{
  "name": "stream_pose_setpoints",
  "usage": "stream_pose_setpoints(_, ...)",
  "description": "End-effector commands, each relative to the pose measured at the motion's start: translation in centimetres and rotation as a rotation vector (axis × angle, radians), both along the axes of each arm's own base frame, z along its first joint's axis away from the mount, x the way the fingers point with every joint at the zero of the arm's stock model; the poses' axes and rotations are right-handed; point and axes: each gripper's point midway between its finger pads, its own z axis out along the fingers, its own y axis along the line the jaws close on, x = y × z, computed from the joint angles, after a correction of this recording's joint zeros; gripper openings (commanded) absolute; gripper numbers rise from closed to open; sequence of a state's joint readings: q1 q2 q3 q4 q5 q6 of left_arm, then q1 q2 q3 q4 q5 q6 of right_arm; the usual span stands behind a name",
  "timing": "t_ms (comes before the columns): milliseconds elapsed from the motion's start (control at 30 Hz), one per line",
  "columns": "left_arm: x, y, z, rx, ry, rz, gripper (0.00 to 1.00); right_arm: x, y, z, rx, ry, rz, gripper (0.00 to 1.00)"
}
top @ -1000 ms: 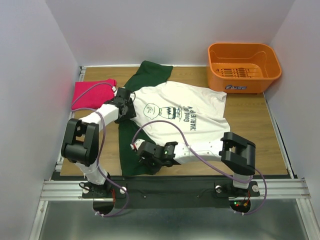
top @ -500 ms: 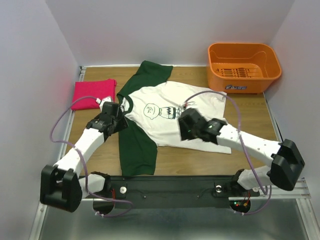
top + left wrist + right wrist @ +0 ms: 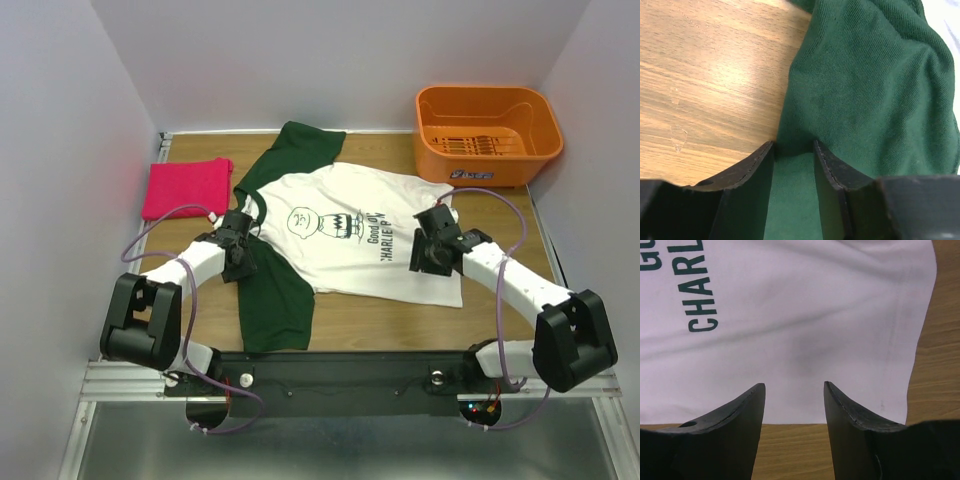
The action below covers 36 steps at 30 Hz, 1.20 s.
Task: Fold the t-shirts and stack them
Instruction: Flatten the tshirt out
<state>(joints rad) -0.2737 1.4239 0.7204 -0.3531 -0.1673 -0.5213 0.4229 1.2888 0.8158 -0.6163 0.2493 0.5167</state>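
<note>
The white t-shirt (image 3: 340, 250) with the cartoon face and dark print lies flat, chest up, in the middle of the table. One green sleeve (image 3: 277, 295) points toward me and the other (image 3: 300, 145) points away. The pink-red t-shirt (image 3: 187, 187) lies folded at the far left. My left gripper (image 3: 240, 266) is down on the near sleeve's left edge. Its fingers stand open, with green cloth (image 3: 865, 90) between them (image 3: 793, 145). My right gripper (image 3: 420, 260) hovers open over the shirt's right part near the hem (image 3: 900, 340), with nothing between its fingers (image 3: 794, 385).
An orange plastic basket (image 3: 488, 125) stands at the far right corner, just beyond the shirt's hem. Bare wooden table (image 3: 400, 325) shows along the near edge and to the right of the shirt. White walls close in both sides and the back.
My left gripper came down from the collar to the near sleeve and its jaws narrowed. My right gripper left the near sleeve, opened wider and swung across the shirt to its right part.
</note>
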Motion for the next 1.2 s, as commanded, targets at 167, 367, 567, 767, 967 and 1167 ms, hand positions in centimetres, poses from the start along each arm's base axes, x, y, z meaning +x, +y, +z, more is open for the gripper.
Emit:
stream_pose_setpoints(167, -2.5, 0.2, 0.0, -0.017, 0.062, 0.035, 0.43, 1.2, -3.1, 0.0, 0.058, -0.019, -0.114, 0.56)
stream_pose_setpoints(367, -2.2, 0.1, 1.8, -0.038, 0.012, 0.053, 0.56, 0.3, -7.4, 0.0, 0.126, -0.023, -0.299, 0.75)
stream_pose_setpoints(567, -0.2, -1.1, 3.5, -0.085, -0.062, 0.04, 0.58, -0.4, -7.7, -0.7, 0.15, 0.01, -0.298, 0.67)
stream_pose_setpoints(767, 4.6, -3.4, 7.1, -0.075, -0.176, -0.058, 0.56, 1.0, -5.7, -0.7, 0.231, 0.019, -0.197, 0.47)
stream_pose_setpoints(967, 11.3, -4.8, 9.2, -0.01, -0.244, -0.106, 0.55, 4.9, -3.8, 1.6, 0.268, -0.039, -0.117, 0.46)
stream_pose_setpoints(1167, 17.2, -5.3, 9.0, 0.073, -0.305, -0.127, 0.6, 9.5, -0.6, 3.8, 0.238, -0.124, -0.013, 0.55)
